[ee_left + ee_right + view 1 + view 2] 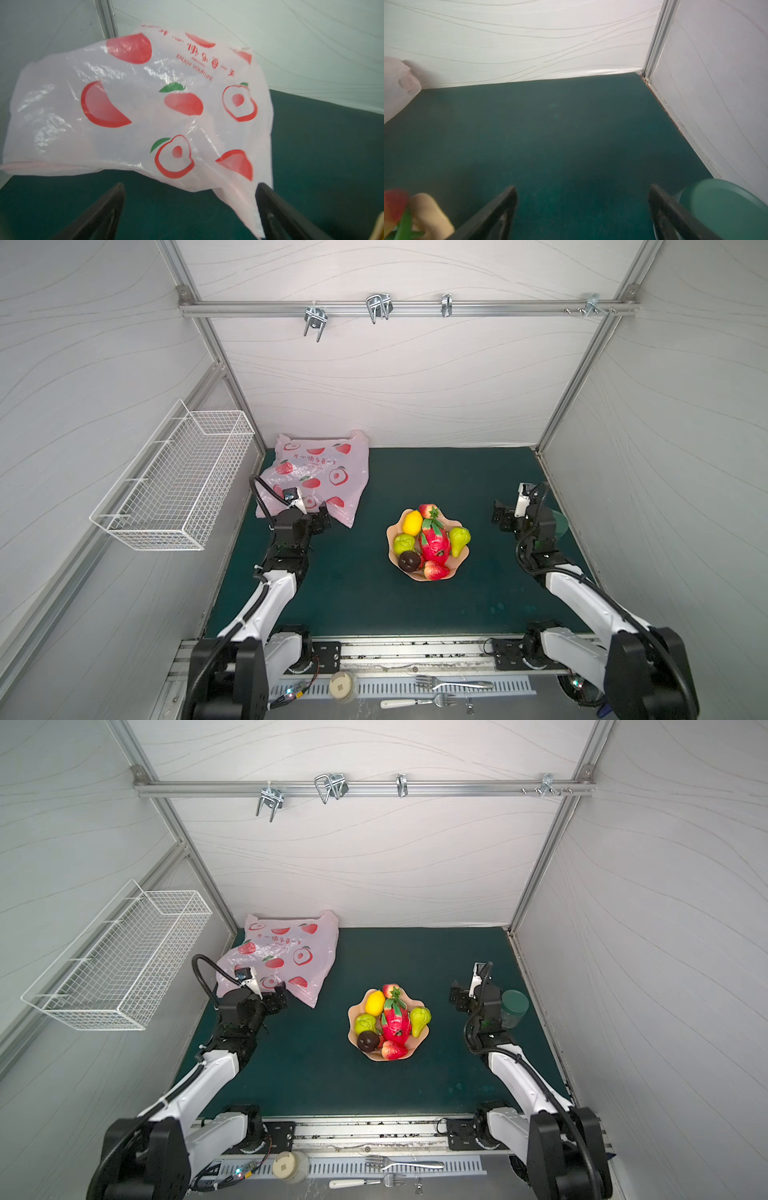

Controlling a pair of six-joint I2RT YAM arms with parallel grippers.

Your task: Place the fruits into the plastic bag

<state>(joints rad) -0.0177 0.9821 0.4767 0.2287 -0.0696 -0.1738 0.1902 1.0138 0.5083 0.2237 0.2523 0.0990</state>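
The fruits are heaped in a peach bowl [460,561] at mid-table: a lemon [412,522], a green apple [404,544], a pear [459,540], a dragon fruit [435,543], a dark purple fruit [409,561] and two strawberries [435,571]. The plastic bag [320,477] lies crumpled at the back left, in both top views. My left gripper [190,187] is open at the bag's near edge, and a bag corner hangs beside one finger [268,199]. My right gripper [582,187] is open over bare mat, right of the bowl.
A clear jar with a green lid [514,1006] stands just right of the right gripper, near the right wall. A white wire basket [174,481] hangs on the left wall. Metal hooks [378,306] hang from the back rail. Forks [453,684] lie beyond the front edge.
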